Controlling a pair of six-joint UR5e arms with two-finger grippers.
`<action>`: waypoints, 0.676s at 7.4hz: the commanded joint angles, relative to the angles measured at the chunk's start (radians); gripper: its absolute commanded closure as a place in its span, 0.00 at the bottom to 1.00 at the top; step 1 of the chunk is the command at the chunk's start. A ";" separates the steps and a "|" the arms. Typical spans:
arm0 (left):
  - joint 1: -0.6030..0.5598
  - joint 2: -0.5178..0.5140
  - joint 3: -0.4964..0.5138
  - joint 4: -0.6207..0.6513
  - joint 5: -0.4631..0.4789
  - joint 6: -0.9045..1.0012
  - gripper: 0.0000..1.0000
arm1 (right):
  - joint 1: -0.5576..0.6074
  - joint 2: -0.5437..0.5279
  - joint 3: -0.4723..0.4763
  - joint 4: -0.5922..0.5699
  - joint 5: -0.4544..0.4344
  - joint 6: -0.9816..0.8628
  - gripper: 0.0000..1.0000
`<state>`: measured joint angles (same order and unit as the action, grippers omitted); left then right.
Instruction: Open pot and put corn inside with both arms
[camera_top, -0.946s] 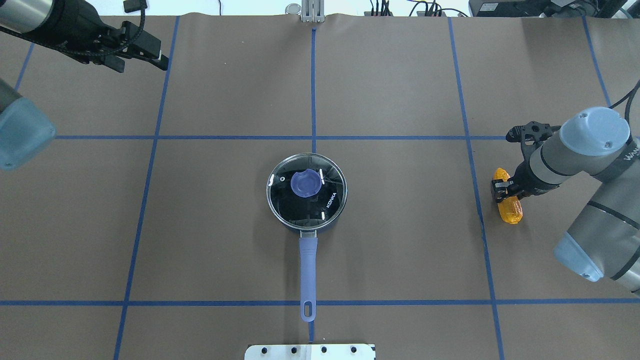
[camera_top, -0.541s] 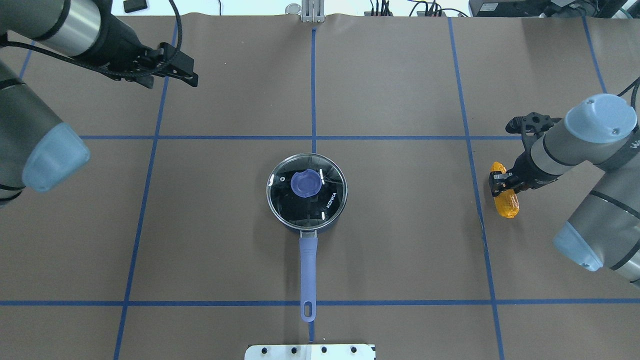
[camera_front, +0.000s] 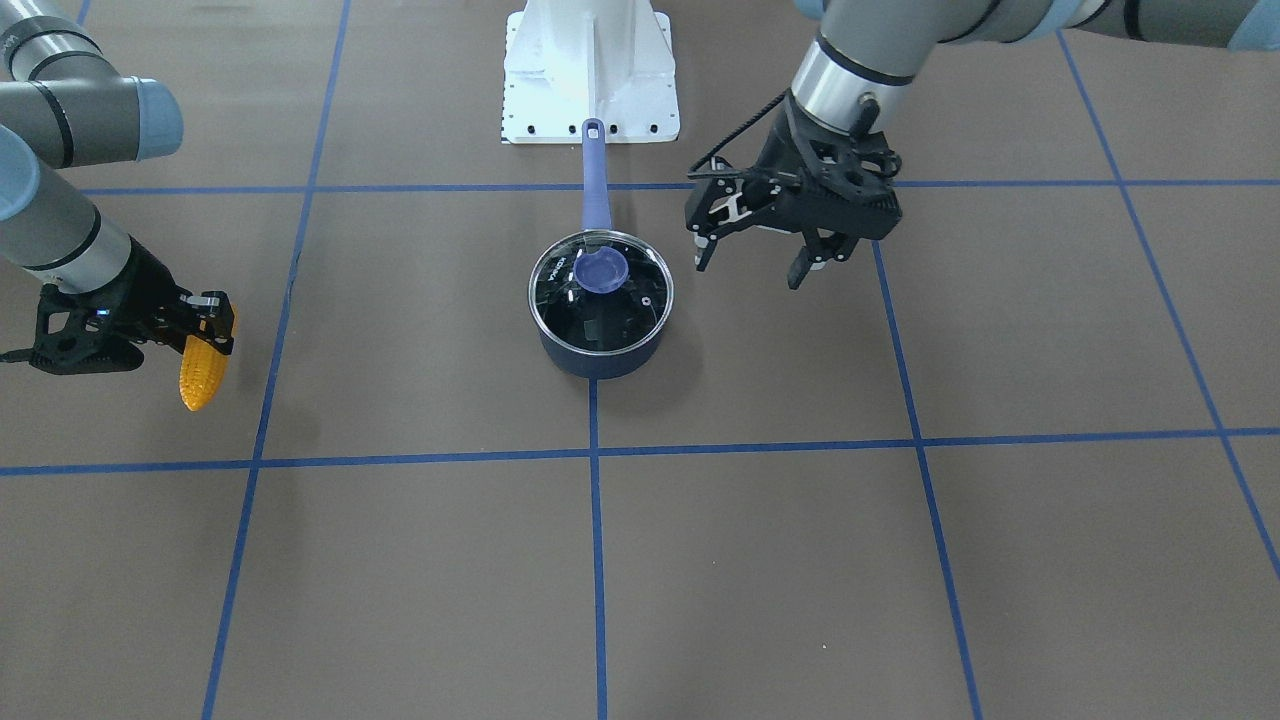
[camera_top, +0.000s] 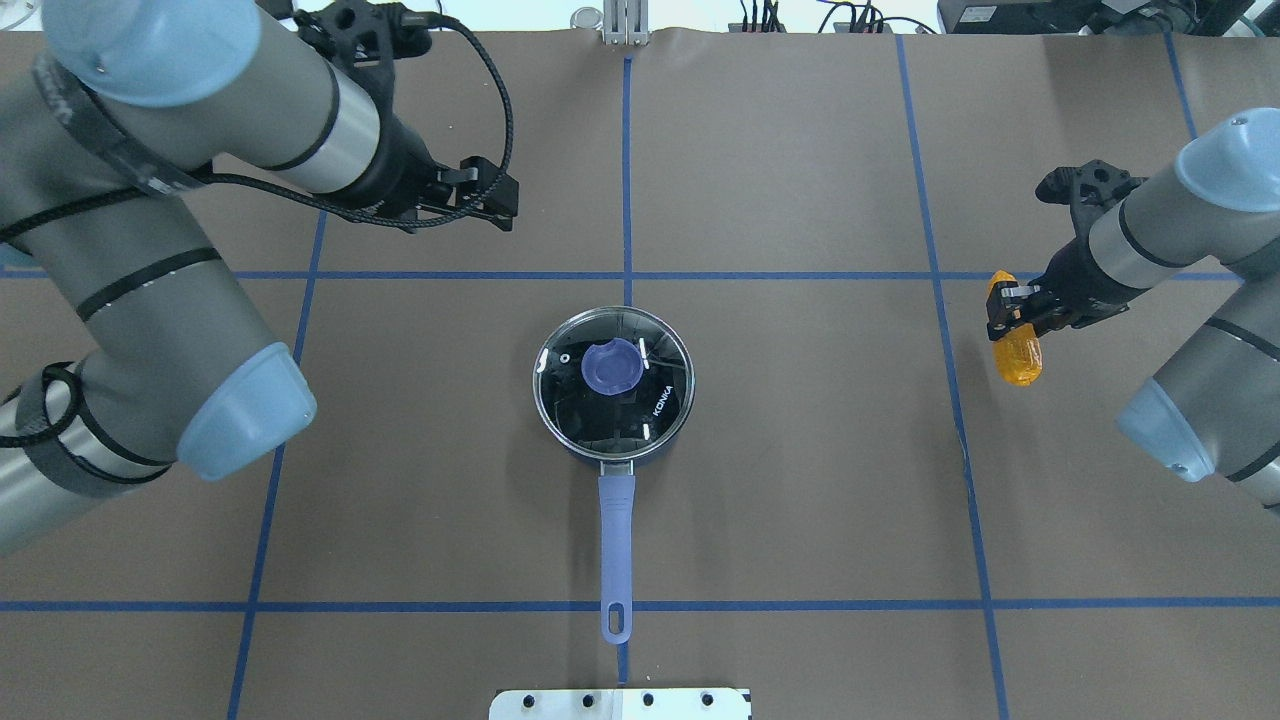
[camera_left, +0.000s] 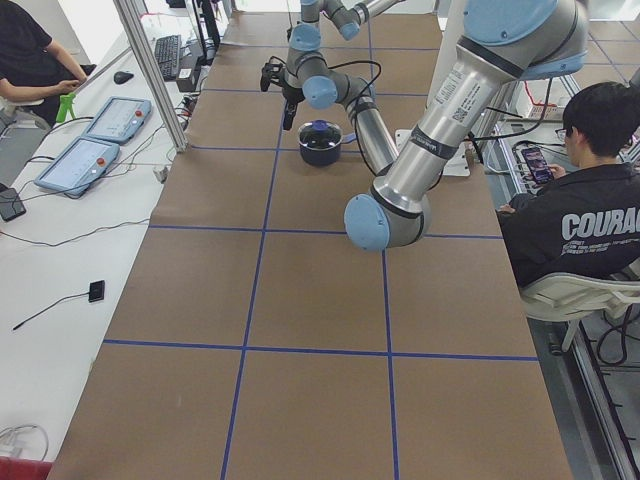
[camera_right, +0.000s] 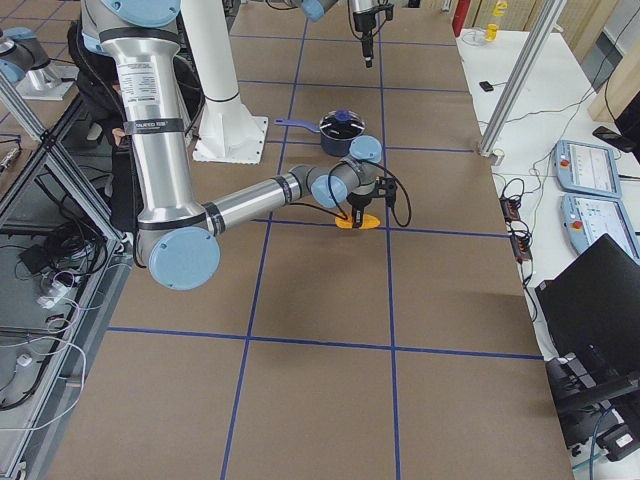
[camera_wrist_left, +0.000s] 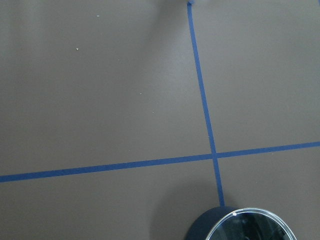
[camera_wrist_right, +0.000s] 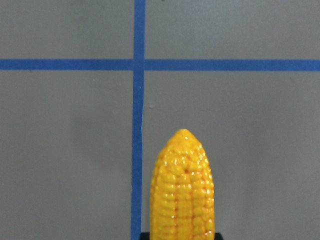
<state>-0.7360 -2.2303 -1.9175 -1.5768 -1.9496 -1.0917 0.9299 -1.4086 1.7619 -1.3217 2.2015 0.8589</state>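
On the left of the overhead view, the left gripper (camera_top: 497, 200) was held in the air over the brown table (camera_top: 800, 500), well apart from the pot. Its two black fingers were spread wide, and nothing was held between them. This was seen best in the front view (camera_front: 750, 270).

In the middle of the table the pot (camera_front: 600, 360) was set down, right on a blue tape line (camera_top: 627, 150). It was covered by a round glass lid (camera_top: 575, 400) with a blue knob (camera_top: 611, 367). The word "KONKA" (camera_top: 662, 402) was written in white letters on the lid. The long blue handle (camera_top: 616, 535) was pointed toward the white base plate (camera_top: 620, 703) of the robot.

On the right, the corn (camera_top: 1018, 355) was pinched near its thick end by the right gripper (camera_top: 1008, 312). It was kept far from the pot, past another blue tape line. In the right wrist view its bumpy yellow tip (camera_wrist_right: 183, 145) was pointed away from the camera. The corn was not touching the table.

In the right side view, a band of small writing (camera_right: 150, 125) was seen on the near arm, but it was too small to be read.

In the left side view, a seated person (camera_left: 575, 200) was seen at the right edge. The white letters "COURAG" (camera_left: 600, 222) were printed on the black shirt, and the rest was cut off.
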 joint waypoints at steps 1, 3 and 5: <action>0.111 -0.069 0.020 0.044 0.096 -0.053 0.03 | 0.045 0.118 0.001 -0.158 0.009 -0.036 0.59; 0.154 -0.118 0.089 0.047 0.113 -0.050 0.03 | 0.066 0.151 0.001 -0.200 0.010 -0.054 0.59; 0.196 -0.166 0.181 0.043 0.159 -0.040 0.03 | 0.069 0.157 -0.001 -0.200 0.010 -0.061 0.59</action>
<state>-0.5606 -2.3693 -1.7902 -1.5313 -1.8107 -1.1378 0.9950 -1.2570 1.7625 -1.5184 2.2124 0.8040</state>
